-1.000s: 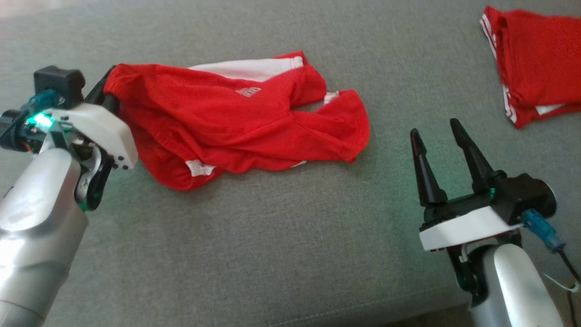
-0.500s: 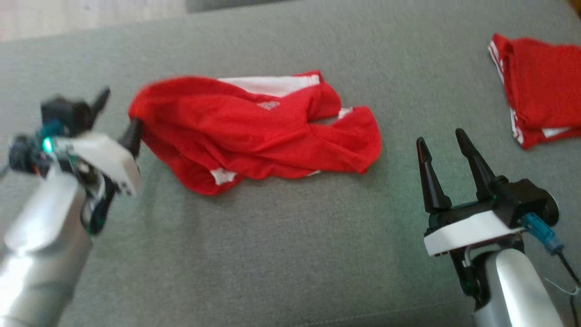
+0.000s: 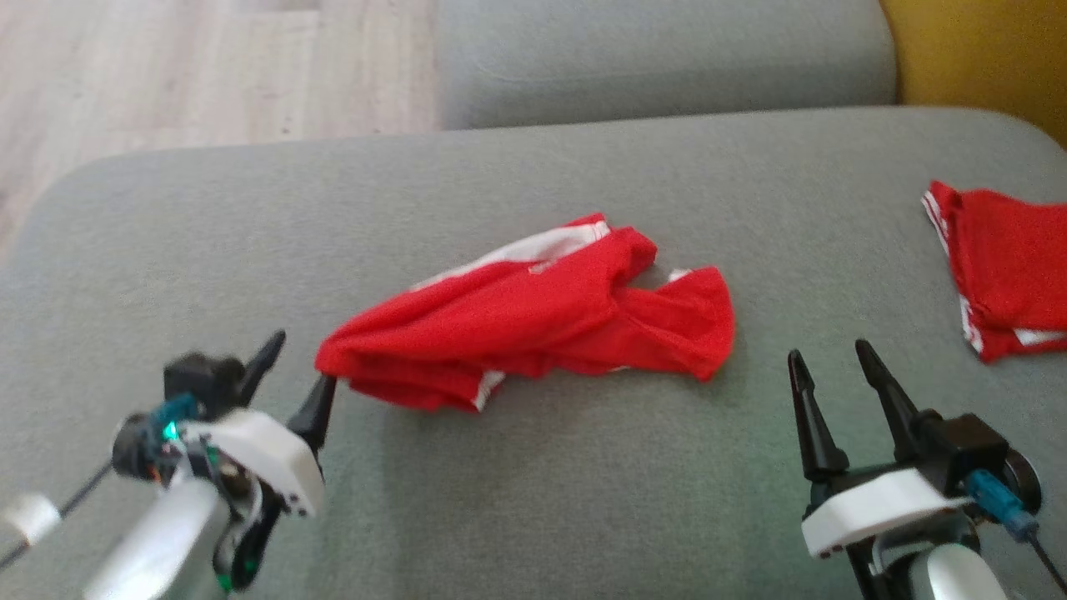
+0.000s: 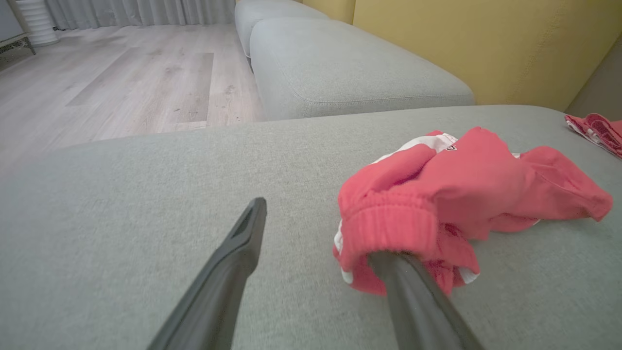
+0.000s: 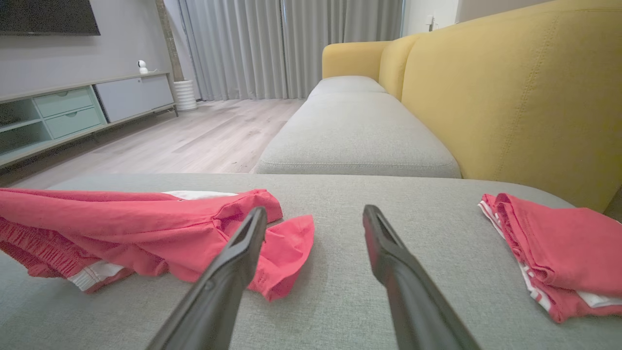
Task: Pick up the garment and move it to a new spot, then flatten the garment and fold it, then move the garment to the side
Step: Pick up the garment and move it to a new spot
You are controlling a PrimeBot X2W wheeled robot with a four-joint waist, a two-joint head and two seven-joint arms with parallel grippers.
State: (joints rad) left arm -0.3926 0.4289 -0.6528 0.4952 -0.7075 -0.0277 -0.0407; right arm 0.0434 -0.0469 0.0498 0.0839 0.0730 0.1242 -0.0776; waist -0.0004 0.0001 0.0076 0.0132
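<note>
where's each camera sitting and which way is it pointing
Head view: up on the head, looking down at the grey seat cushion; left pincer and right pincer show.
Left wrist view: low, facing the crumpled red shorts; own two fingers.
Right wrist view: low, facing along the sofa; own fingers.
All three share the shorts and the folded red garment.
</note>
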